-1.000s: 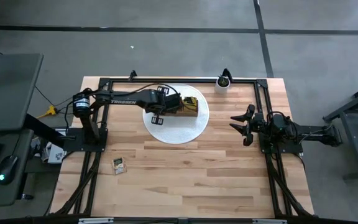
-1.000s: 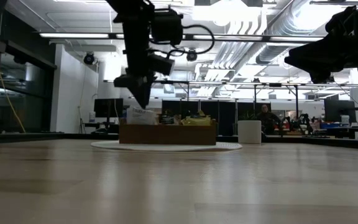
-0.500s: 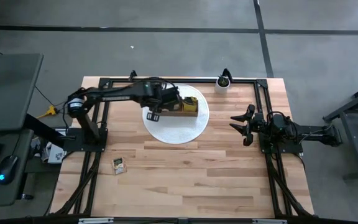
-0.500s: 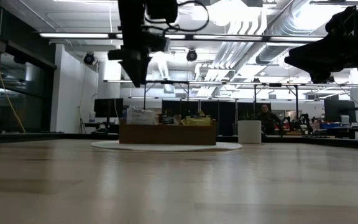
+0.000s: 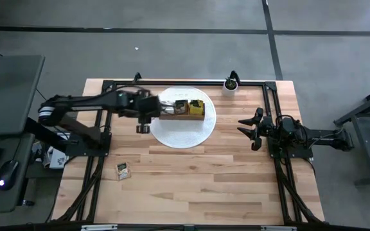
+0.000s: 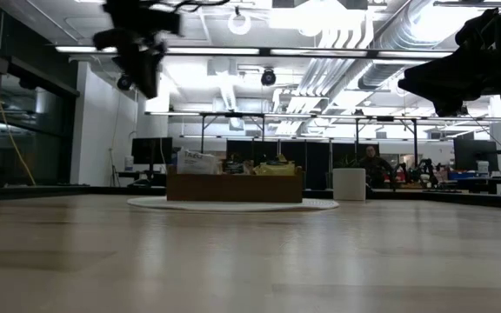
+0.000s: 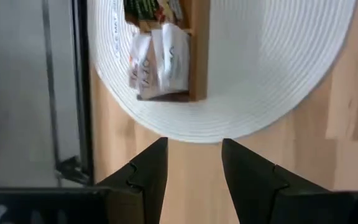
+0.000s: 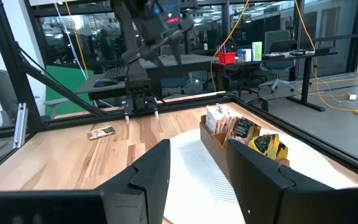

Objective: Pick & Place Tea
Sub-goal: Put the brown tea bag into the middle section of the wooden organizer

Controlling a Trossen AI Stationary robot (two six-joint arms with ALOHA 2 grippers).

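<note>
The tea sachets (image 7: 157, 59) stand upright in the brown wooden box (image 5: 185, 110), white ones in its left compartment, green and yellow ones (image 8: 253, 138) beside them. The box rests on a round white mat (image 5: 185, 131). One loose sachet (image 5: 123, 170) lies flat on the table near the left arm's base. My left gripper (image 5: 142, 128) hangs open and empty high above the table, just left of the mat. In its wrist view the left gripper (image 7: 194, 165) has bare wood and the mat's rim between its fingers. My right gripper (image 5: 241, 126) waits open at the table's right side.
A small white pot with a plant (image 5: 230, 85) stands at the far edge, right of the mat. Black frame rails (image 5: 185, 82) run along the far, left and right sides. Bare wood lies across the near half of the table.
My left gripper has risen from just above the box's left compartment and drawn back toward the table's left edge, past the mat's rim. The box and its sachets have stayed where they were.
</note>
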